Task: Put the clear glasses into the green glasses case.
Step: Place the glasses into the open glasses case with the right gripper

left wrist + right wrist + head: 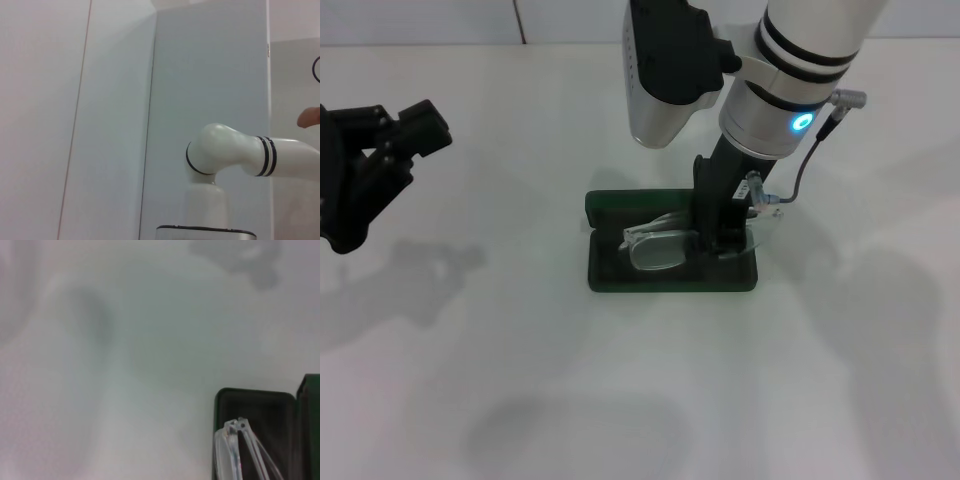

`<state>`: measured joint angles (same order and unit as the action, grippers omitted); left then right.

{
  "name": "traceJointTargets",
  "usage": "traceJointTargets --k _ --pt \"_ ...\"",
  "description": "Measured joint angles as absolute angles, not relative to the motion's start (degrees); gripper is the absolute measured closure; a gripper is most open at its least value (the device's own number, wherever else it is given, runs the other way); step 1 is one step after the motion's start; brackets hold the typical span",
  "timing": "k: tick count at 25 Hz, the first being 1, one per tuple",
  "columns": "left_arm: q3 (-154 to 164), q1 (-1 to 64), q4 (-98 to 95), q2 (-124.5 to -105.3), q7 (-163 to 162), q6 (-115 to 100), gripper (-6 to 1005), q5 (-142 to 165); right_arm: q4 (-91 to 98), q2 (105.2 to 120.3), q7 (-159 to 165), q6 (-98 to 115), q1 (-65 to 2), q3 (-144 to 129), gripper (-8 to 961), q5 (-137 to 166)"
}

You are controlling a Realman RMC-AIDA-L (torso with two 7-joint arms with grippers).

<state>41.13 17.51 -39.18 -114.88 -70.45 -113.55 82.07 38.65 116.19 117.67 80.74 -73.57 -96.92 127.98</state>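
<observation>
Clear glasses [658, 246]: colourless transparent frame, thin arms folded; at the tray of the green glasses case [670, 278], by the fingers of the right tool [720, 238].
Green glasses case: dark green, oblong, rounded corners, dark interior; open on the white worktop [520, 380], lid raised along the far side.
Right tool: hovering above the case's right end, black fingers at the glasses; grip cannot be told.
Left tool [380, 150]: black, hanging at the worktop's left edge, fingers nearly closed, holding nothing.
</observation>
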Motion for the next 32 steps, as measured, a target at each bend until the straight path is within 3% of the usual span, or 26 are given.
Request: traceJointTargets --k 32 --pt "41.2 17.4 -39.1 -115.05 -70.1 -113.5 920 83.0 35.5 116.19 119.2 78.0 -74.1 -96.5 829 125.0"
